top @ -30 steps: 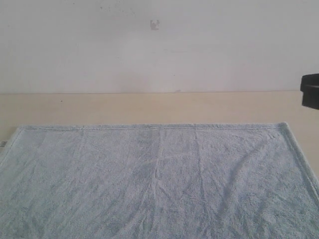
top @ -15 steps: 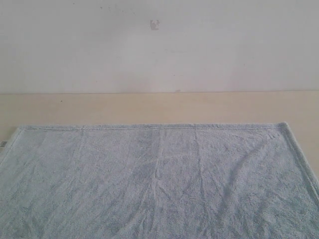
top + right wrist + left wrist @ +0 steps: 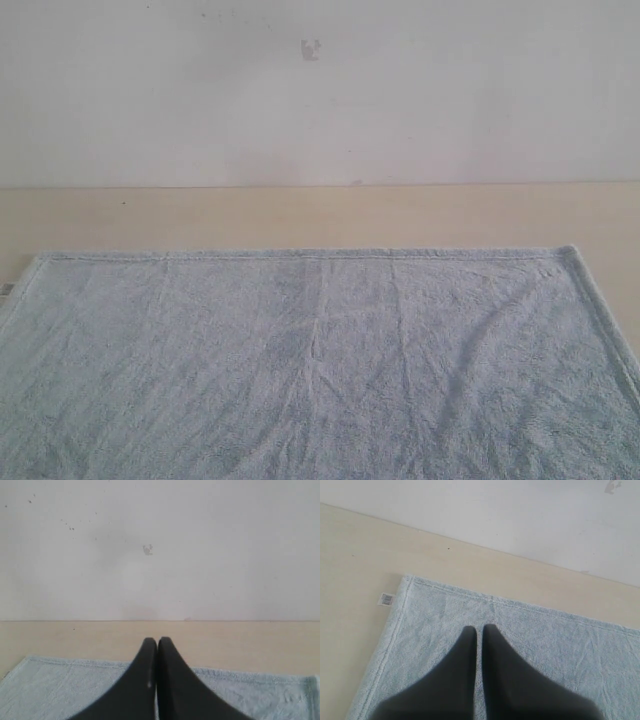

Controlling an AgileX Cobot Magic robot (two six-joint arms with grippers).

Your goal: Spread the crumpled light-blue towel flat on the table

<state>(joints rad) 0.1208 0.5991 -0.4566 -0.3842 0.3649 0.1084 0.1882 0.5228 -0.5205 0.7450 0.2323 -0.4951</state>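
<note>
The towel (image 3: 320, 370) lies spread open on the bench (image 3: 320, 215), its pale blue pile flat apart from faint creases that fan out from the middle. In the exterior view its far hem runs straight and parallel to the wall (image 3: 320, 100). A strip of bare cream bench shows between hem and wall, and both far corners are squared out. The near part of the cloth runs out of the picture. A small dark mark (image 3: 310, 49) sits high on the wall. In the left wrist view the left end effector (image 3: 479, 630) hangs above the towel near one corner. Its two dark fingers are drawn together with only a thin slit between them, and they grip nothing. Just outside that corner a small white label (image 3: 386, 599) with a barcode lies on the bench, against the towel's edge. In the right wrist view the right end effector (image 3: 157, 642) has its fingers pressed together, empty, above the towel's far hem and facing the wall.
</note>
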